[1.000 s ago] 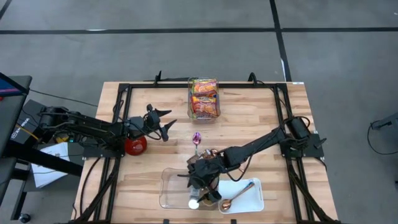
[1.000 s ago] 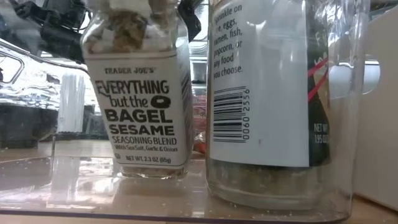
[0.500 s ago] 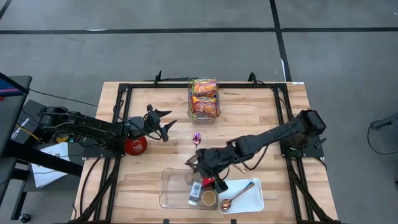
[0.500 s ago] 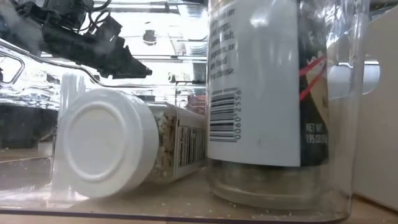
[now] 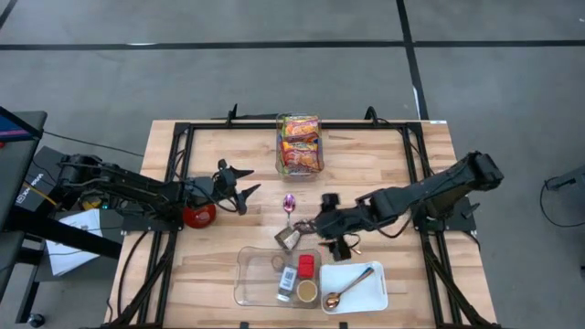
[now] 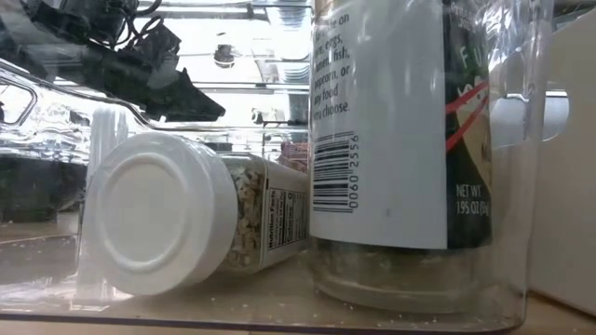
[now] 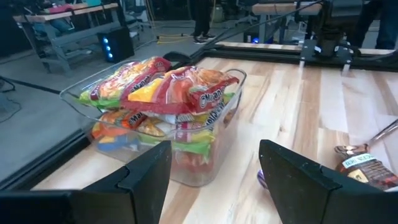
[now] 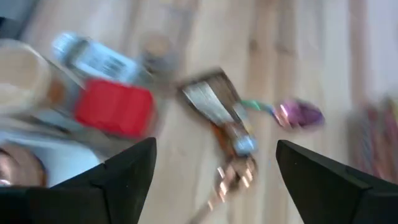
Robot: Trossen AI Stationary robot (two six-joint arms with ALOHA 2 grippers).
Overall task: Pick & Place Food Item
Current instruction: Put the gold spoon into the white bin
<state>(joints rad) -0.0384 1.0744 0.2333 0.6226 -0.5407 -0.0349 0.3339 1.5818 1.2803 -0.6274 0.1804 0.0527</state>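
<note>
Two pincers, both mine, both spread and holding nothing.

High view: my right gripper [image 5: 322,226] hangs just beyond the clear tray [image 5: 247,279], near the brown packet [image 5: 288,237] and the purple spoon [image 5: 289,202]. In the tray: spice bottle [image 5: 287,282] lying flat, red-lidded jar [image 5: 306,266], brown-lidded jar [image 5: 307,291]. White dish [image 5: 366,291] with copper spoon [image 5: 345,287] in it. My left gripper [image 5: 239,185] waits by the red thing [image 5: 198,213]. Snack bin [image 5: 300,143] at the far edge.

Low view: spice bottle [image 6: 186,221] on its side against the tall jar [image 6: 400,140]. Risk, as I judge: it rolls, or a careless reach topples the jar.

Left wrist view: snack bin [image 7: 163,115] ahead, nothing between.

Right wrist view: blurred; red lid [image 8: 115,107], packet [image 8: 214,106], spoon [image 8: 298,115] crowd below. Risk: I snag the wrong item.
</note>
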